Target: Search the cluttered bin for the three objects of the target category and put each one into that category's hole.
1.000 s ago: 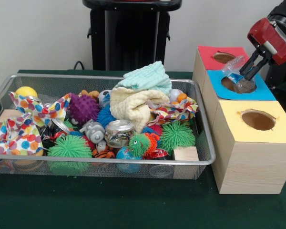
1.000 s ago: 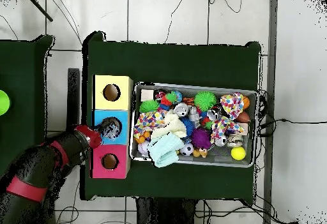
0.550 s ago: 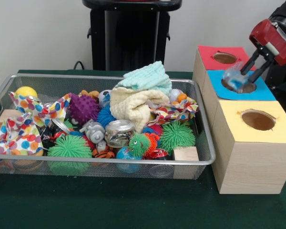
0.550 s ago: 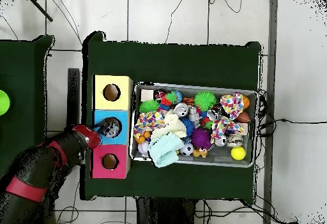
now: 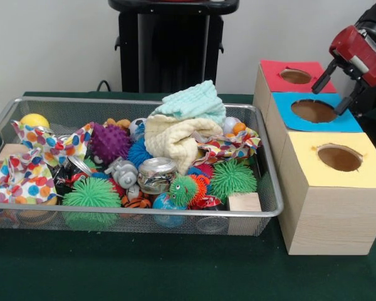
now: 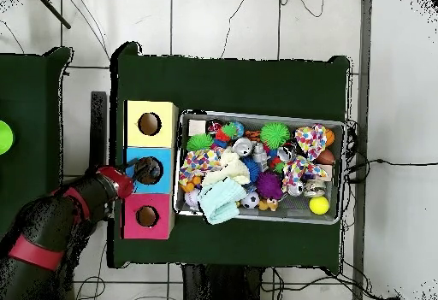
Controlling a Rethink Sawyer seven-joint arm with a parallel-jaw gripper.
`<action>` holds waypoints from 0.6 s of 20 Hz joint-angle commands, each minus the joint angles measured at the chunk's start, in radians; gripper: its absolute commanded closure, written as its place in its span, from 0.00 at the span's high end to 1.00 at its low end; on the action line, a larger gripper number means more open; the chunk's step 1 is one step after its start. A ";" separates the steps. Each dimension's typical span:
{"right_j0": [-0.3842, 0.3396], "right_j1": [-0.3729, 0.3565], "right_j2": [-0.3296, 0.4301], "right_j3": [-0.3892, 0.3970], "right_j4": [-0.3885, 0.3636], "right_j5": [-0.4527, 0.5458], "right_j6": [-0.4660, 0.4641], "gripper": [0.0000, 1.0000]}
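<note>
While the tool hangs spread and empty above the blue-topped box, its two dark fingers stand on either side of that box's round hole, and nothing shows between them or in the opening. The red-topped box sits just behind and the yellow-topped box just in front, all three in a row beside the wire bin on the green desk.

Which things belong to the target category cannot be told from the pictures; whatever remains lies in the bin, among the heap of cloths, the spiky balls, the small clear jar and the patterned rags.

Several risks follow, in my judgement. Lying low beside the box tops, the fingers could clip the bin's raised rim if the arm swings across without lifting first. The clutter is packed tight, so a grasp may catch a cloth corner or a neighbouring ball together with the wanted piece, or drag things over the rim. The cloth pile also hides what lies under it, so a target may be missed.
</note>
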 commanded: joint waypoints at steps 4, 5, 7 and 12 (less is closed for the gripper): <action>-0.207 -0.207 0.327 0.172 0.019 -0.219 0.057 1.00; -0.268 -0.276 0.397 0.220 -0.002 -0.266 -0.001 1.00; -0.400 -0.397 0.529 0.309 -0.052 -0.338 -0.100 1.00; -0.672 -0.582 0.748 0.436 -0.188 -0.383 -0.217 1.00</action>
